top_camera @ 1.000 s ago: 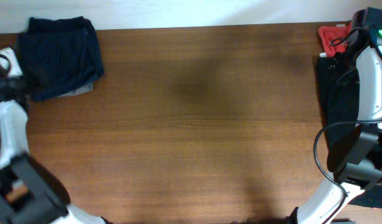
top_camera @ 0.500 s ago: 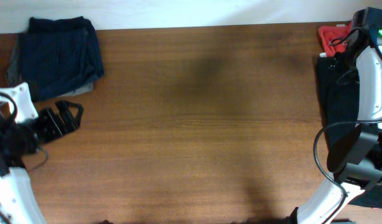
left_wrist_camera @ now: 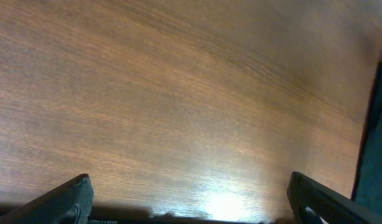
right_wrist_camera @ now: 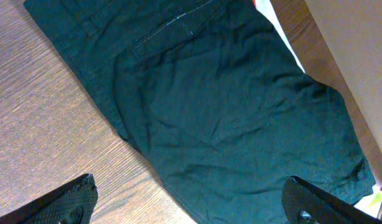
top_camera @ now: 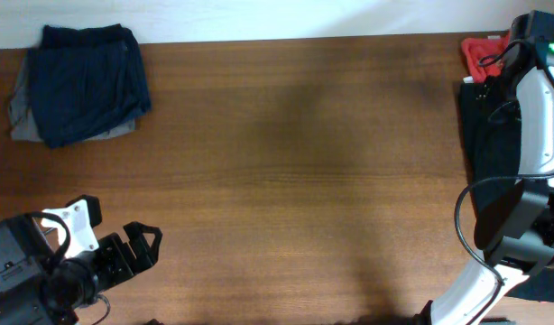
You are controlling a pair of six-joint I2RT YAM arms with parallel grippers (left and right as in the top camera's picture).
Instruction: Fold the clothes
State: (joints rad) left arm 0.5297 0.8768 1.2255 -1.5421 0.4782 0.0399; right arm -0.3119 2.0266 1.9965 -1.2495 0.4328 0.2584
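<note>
Currently: left pincer (top_camera: 140, 246) spread, empty, over the desk (top_camera: 304, 181); right pincer (right_wrist_camera: 188, 190) spread above the black garment (right_wrist_camera: 209, 106) at the desk's right edge, red garment (top_camera: 480, 54) beside it; navy shorts (top_camera: 83, 83) lie folded atop grey shorts (top_camera: 20, 119), far-left corner.

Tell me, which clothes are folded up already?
The navy blue shorts in the far left corner, a tidy square on a grey piece. The black garment on the right lies spread and wrinkled; the red one is bunched.
</note>
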